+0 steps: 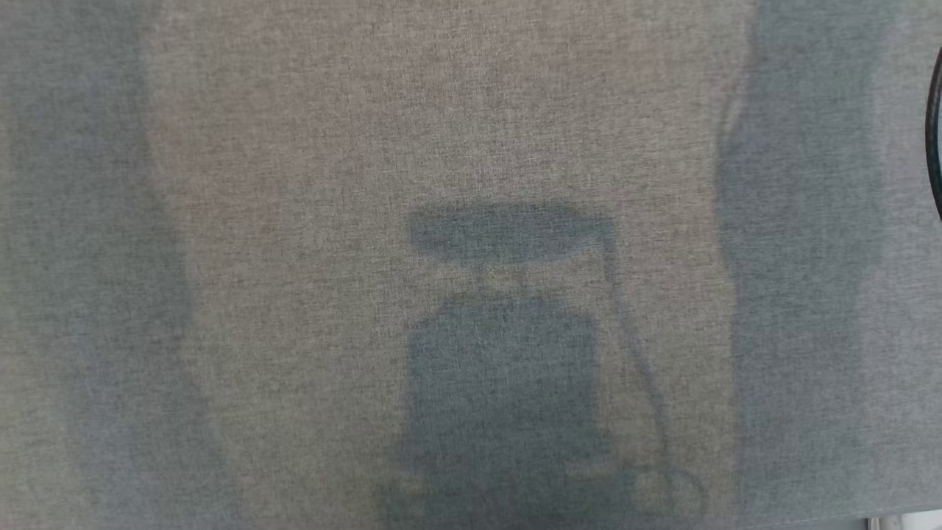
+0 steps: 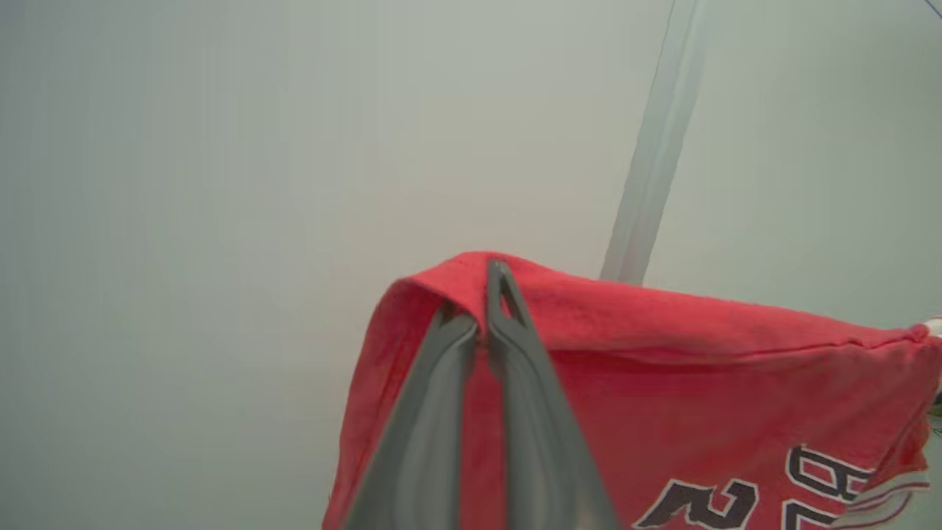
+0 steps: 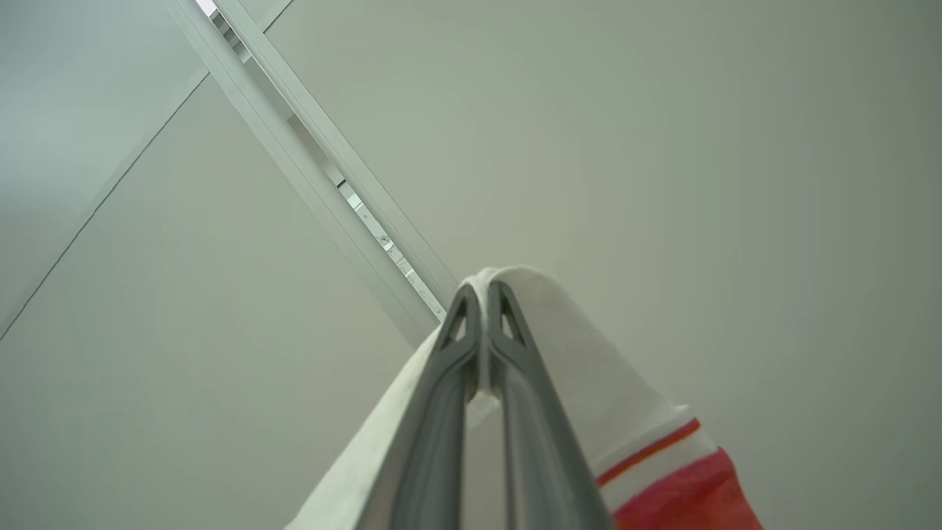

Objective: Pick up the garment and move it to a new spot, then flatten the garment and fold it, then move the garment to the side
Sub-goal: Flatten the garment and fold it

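Note:
The garment (image 2: 699, 368) is a red jersey with black-and-white lettering and striped trim. In the left wrist view it hangs lifted in the air. My left gripper (image 2: 482, 309) is shut on a fold at its red top edge. In the right wrist view my right gripper (image 3: 484, 309) is shut on a white part of the garment (image 3: 589, 383), which drapes over the fingers. A red-and-white striped band and red cloth lie lower right of it. Both grippers point up toward pale panels. The head view looks down on the grey woven table cover (image 1: 294, 221).
Shadows fall across the table cover: a blocky one at the centre bottom (image 1: 508, 368) and broad bands at left and right. A dark curved edge (image 1: 935, 132) pokes in at the far right. A metal rail (image 3: 316, 162) crosses the pale panels behind the grippers.

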Tool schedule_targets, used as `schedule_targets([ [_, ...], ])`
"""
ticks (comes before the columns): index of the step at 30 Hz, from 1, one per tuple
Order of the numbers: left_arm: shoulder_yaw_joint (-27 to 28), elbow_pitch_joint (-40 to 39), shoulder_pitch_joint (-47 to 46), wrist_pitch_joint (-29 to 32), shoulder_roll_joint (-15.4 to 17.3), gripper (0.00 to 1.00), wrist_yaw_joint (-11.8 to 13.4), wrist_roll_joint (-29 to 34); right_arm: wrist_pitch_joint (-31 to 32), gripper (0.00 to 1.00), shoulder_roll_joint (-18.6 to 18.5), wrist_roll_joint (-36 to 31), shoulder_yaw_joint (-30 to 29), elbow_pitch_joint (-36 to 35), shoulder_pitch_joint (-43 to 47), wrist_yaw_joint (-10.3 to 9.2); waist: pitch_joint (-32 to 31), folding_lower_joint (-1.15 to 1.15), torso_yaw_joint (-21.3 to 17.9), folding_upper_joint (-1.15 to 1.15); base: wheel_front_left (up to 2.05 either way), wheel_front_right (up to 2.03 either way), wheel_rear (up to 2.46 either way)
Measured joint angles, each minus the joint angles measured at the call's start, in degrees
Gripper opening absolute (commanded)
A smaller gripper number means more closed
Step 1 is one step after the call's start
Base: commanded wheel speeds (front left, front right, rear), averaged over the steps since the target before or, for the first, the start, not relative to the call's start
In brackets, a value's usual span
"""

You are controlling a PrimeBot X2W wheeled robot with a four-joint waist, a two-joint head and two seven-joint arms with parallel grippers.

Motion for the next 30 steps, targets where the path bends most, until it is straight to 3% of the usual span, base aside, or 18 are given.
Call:
schedule_targets([
  [4,-4.03,5.06,1.67,-2.94,-0.66,0.00,-1.36,1.80,-0.54,0.00,-0.03,1.44,2.98,3.83,2.94,0.00,2.93,0.00,-0.02,0.00,0.00,0.00,0.00],
  [9,-9.96,6.90,12.91,-4.38,-0.18,0.00,-1.76,-1.51,2.01,0.00,0.18,5.86,9.47,2.36,17.36,-0.01,4.83,0.01,-0.59,0.00,0.00,0.00,0.00],
  [15,-13.47,-2.42,24.44,-5.28,7.44,0.00,-1.83,-9.75,8.01,0.00,-2.90,15.13,14.25,-13.49,36.06,-0.01,3.85,-0.01,-1.67,0.00,0.00,0.00,0.00],
  [16,-13.47,-2.42,24.44,-5.28,7.44,0.00,-1.83,-9.75,8.01,0.00,-2.90,15.13,14.25,-13.49,36.06,-0.01,3.85,-0.01,-1.67,0.00,0.00,0.00,0.00],
  [22,-12.11,-16.24,43.60,-3.91,15.26,0.00,-1.97,-17.35,15.05,0.00,-5.38,21.34,14.69,-29.47,58.29,0.01,-0.13,-0.01,-2.32,0.00,0.00,0.00,0.00],
  [28,-9.09,-33.66,69.08,-6.19,22.05,0.00,4.36,-20.14,22.86,0.00,-4.61,23.53,12.35,-45.55,81.20,0.05,-5.81,-0.02,-2.62,0.00,0.00,0.00,0.00],
  [30,-8.33,-38.47,77.82,-7.76,21.82,0.00,6.97,-22.06,24.70,0.00,-3.30,24.17,11.10,-49.59,89.01,0.05,-7.81,-0.02,-2.61,0.00,0.00,0.00,0.00],
])
